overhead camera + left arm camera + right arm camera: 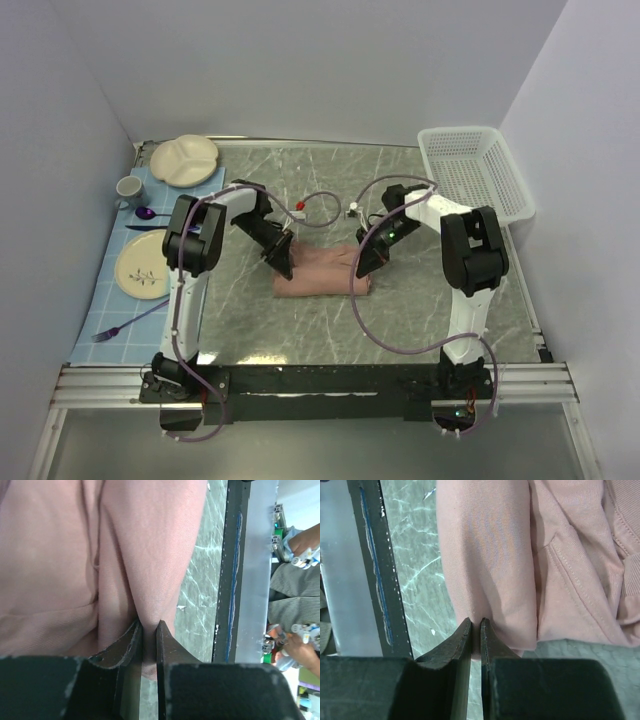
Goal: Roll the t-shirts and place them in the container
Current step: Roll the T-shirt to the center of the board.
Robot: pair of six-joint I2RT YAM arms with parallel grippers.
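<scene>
Right now your pink t-shirt [322,271] lies as a partly rolled bundle near the middle of the table [300,335], its length running from the left edge toward the right edge. Your left tool [149,625] sits at the bundle's left end, fingers nearly together, pinching a thin fold of pink fabric. Your right tool [475,622] is at the right end, likewise nipping a fold of the cloth. A white basket [475,172] stands at the far right corner, and two plates [143,265] rest along the left edge.
</scene>
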